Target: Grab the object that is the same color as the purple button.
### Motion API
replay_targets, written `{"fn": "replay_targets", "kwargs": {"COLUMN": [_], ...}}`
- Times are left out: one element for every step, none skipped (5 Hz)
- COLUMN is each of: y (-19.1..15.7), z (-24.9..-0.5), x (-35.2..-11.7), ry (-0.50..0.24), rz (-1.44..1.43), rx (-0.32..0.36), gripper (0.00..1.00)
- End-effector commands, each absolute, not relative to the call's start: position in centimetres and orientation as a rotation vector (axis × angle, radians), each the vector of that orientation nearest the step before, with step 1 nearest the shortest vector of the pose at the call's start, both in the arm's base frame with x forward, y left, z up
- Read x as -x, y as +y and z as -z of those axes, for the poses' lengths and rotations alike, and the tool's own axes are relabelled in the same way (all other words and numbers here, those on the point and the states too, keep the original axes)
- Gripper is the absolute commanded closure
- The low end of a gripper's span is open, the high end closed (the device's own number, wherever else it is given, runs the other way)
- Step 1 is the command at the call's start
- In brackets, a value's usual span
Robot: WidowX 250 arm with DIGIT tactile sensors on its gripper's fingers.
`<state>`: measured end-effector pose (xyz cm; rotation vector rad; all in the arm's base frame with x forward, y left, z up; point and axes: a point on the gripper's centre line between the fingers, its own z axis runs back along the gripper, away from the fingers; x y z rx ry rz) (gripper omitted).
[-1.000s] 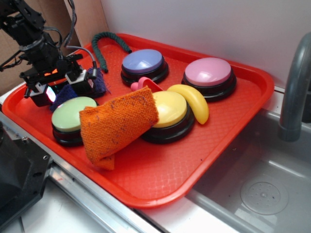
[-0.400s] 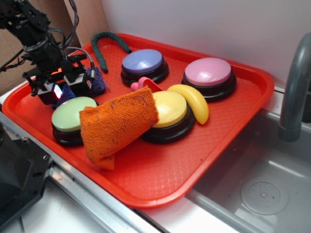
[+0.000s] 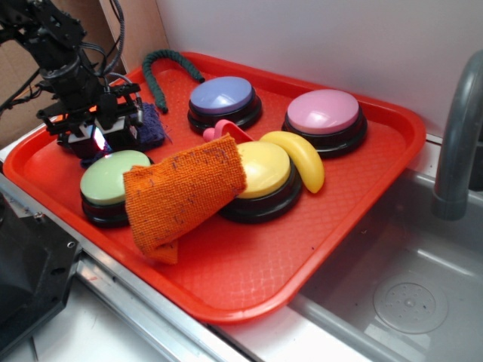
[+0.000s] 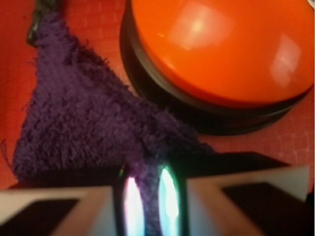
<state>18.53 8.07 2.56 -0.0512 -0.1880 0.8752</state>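
Purple rag (image 3: pixel 150 125) mostly hidden under the gripper (image 3: pixel 96 136), only its frayed right edge shows in the exterior view, just left of the purple button (image 3: pixel 223 101). Wrist view: fuzzy dark woven rag (image 4: pixel 93 123) fills the left side, its lower tip pinched in the narrow glowing slit between the pads (image 4: pixel 132 206), so the jaws are nearly together, clamped on the rag. Top of arm cut off by frame edge. A button (image 4: pixel 216 54) in wrist view looks orange, true colour hard to tell. Left of the purple button, the green button (image 3: pixel 112 181) is part covered by the coarse orange cloth (image 3: pixel 181 192). Domed glossy button tops, black bases. All on the red tray (image 3: pixel 249 279), textured plastic.
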Motion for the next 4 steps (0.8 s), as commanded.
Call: {"fn": "replay_targets", "kwargs": {"y": [8.1,7.9,7.9,7.7], "z": [-5.0,-7.9,-11.6,-15.4], "x": [-19.2,-19.7,-20.0,-20.2], "ry": [-0.246,-0.246,-0.227,-0.2], "rz": [-0.808,-0.736,-0.656,-0.511], "rx": [0.016,0.0,-0.008,0.013], "gripper": [1.0,1.0,1.0,1.0]}}
